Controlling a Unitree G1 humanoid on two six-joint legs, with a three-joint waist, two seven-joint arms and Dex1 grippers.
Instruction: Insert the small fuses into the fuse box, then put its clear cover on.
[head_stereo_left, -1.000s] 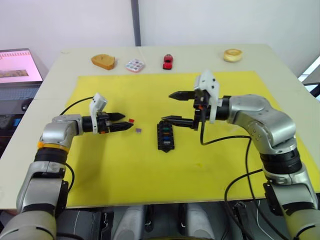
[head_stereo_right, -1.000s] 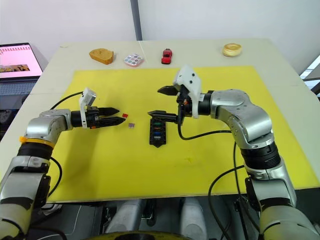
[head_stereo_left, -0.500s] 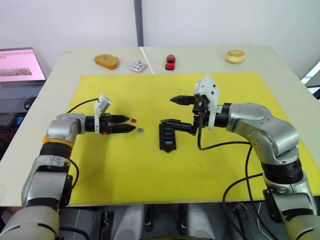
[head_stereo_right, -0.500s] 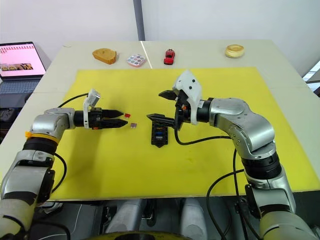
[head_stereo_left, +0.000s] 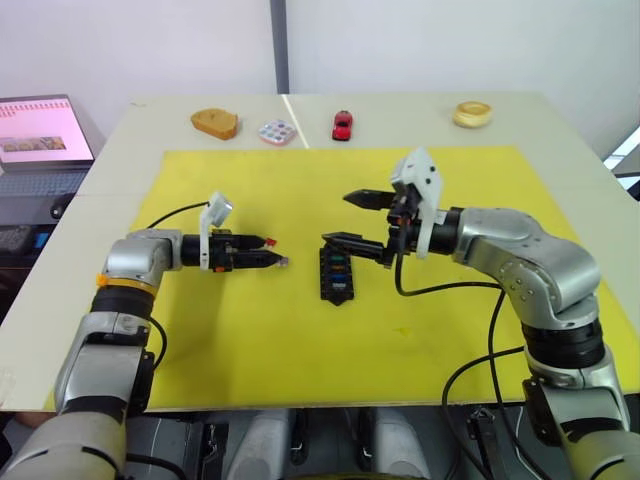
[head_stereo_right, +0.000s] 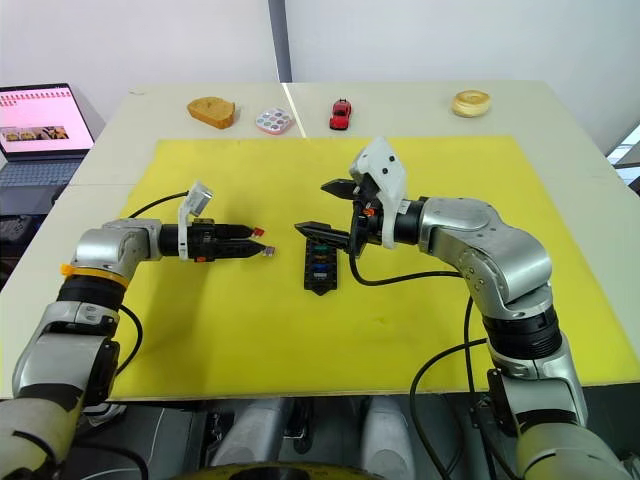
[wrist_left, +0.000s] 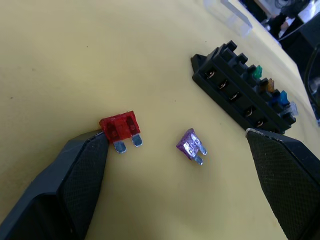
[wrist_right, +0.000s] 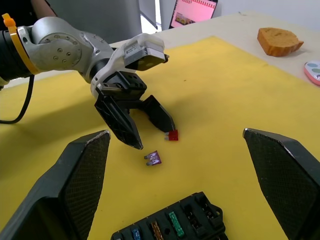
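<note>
Your left gripper (wrist_left: 175, 150) is open and holds nothing; one finger touches the red fuse (wrist_left: 120, 128), and the purple fuse (wrist_left: 192, 146) lies between the fingers. Closing now may push both together. The right gripper (head_stereo_right: 325, 208) is wide open and empty above the fuse box (head_stereo_right: 320, 265), picture centre.

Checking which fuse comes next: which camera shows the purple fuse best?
The left wrist view: the purple fuse lies close up, blades visible, beside the red fuse. The right wrist view shows it smaller; the eye views show a speck.
</note>
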